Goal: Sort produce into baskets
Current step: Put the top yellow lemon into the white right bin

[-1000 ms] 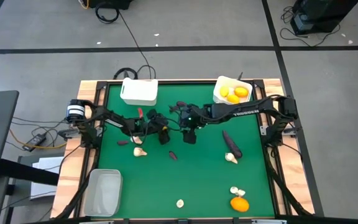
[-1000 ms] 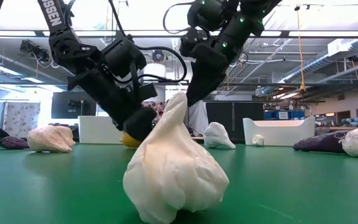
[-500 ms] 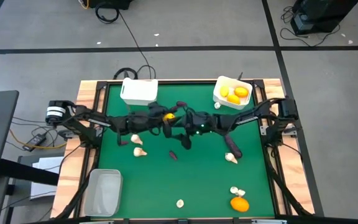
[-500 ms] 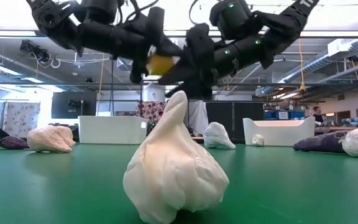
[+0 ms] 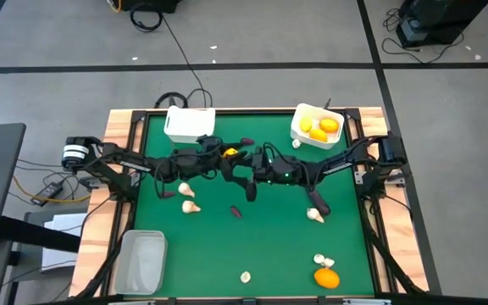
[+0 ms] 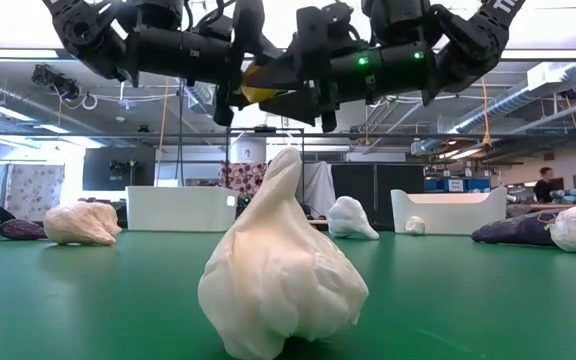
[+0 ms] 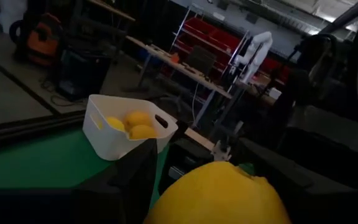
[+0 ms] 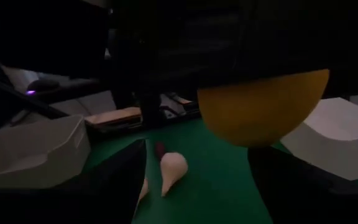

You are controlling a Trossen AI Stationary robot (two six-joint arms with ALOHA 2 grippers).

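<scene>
Right gripper (image 5: 242, 169) moved closer to left-held citrus (image 5: 230, 153); grip half hidden.

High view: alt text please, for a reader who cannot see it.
Above the green table, the left gripper holds a yellow citrus fruit next to the open right gripper. A white basket of citrus sits at the far right corner; garlic bulbs and eggplants lie scattered.

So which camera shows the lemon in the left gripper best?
The left wrist view: the lemon fills the foreground. The right wrist view shows its underside, the low view a sliver between arms, the high view a small yellow spot by the left gripper.
</scene>
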